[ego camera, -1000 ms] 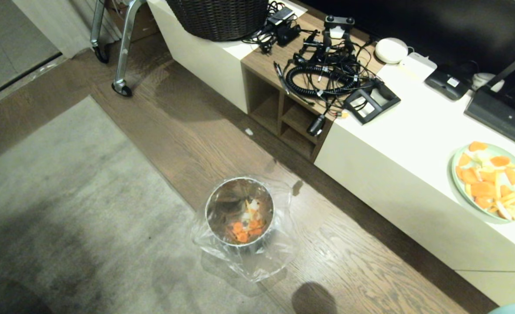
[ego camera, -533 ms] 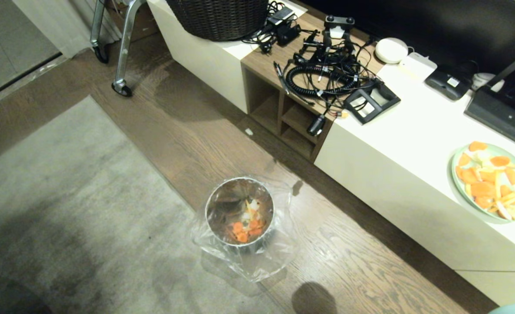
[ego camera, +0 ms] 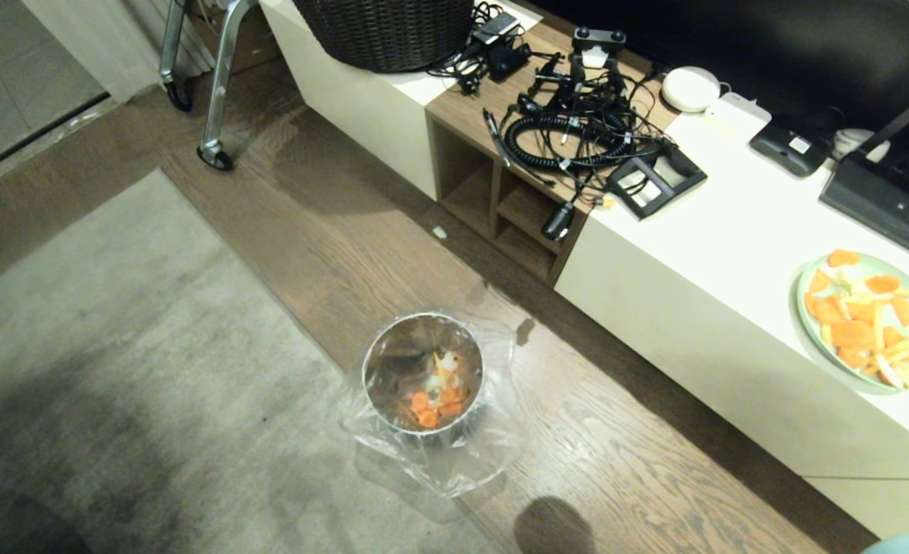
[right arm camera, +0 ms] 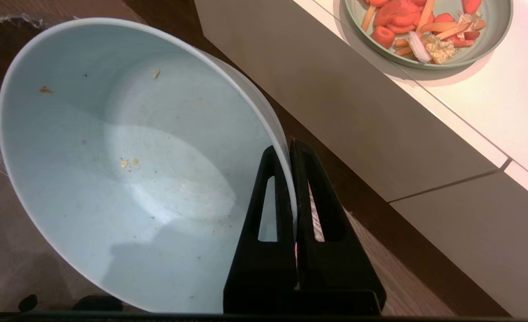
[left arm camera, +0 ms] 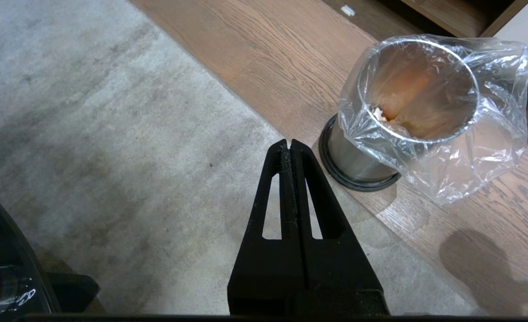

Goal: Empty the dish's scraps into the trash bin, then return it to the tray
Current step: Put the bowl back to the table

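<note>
The dish (right arm camera: 125, 170), a pale bluish-white bowl, is tipped on its side and holds only a few crumbs. My right gripper (right arm camera: 288, 145) is shut on its rim, one finger inside and one outside, beside the white cabinet front. The trash bin (ego camera: 423, 314), shiny metal with a clear liner, stands on the wood floor at the carpet's edge. The scraps (ego camera: 431, 404), orange slices and pale strips, lie inside it. My left gripper (left arm camera: 287, 144) is shut and empty above the carpet, just short of the bin's black base ring (left arm camera: 353, 181). The tray is out of view. Neither arm shows in the head view.
A green plate (ego camera: 800, 308) of orange slices sits on the long white cabinet (ego camera: 716, 231), also in the right wrist view (right arm camera: 492, 44). Tangled cables (ego camera: 569, 123), a woven basket (ego camera: 385, 31) and a black slab (ego camera: 885, 200) sit farther along it. Grey carpet (ego camera: 115, 369) covers the left floor.
</note>
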Robot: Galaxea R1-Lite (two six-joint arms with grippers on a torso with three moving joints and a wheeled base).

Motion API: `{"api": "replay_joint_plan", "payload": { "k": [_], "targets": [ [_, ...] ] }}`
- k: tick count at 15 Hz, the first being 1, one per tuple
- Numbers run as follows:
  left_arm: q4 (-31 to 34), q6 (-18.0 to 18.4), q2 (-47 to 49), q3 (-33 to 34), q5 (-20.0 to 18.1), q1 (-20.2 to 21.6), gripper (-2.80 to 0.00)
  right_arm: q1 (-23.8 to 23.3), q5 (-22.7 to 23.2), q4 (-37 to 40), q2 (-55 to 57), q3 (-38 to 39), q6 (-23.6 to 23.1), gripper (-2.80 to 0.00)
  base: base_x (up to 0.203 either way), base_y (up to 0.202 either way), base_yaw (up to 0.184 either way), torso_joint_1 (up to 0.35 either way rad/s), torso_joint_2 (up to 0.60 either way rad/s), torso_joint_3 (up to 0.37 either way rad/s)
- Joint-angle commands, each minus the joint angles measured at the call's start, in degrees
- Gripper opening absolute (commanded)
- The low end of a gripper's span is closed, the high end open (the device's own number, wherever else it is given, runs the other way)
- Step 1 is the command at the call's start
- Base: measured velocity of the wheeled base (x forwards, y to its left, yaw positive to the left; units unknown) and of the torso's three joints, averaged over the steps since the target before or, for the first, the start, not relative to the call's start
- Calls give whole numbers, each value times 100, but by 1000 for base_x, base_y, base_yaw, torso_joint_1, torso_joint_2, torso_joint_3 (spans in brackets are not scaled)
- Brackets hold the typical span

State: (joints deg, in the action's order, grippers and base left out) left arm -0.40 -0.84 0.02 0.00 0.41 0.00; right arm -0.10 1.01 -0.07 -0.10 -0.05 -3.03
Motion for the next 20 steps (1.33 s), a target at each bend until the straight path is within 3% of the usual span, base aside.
{"api": "replay_joint_plan", "payload": {
  "k": [1,20],
  "targets": [
    [-4,5,-2,0,2,0,-280,1,4,-2,10,5,-4,-280,0,0,0,0,0,0],
    [-4,-4,-2,0,11,0,-280,1,4,-9,10,0,-4,-280,0,0,0,0,0,0]
  ]
}}
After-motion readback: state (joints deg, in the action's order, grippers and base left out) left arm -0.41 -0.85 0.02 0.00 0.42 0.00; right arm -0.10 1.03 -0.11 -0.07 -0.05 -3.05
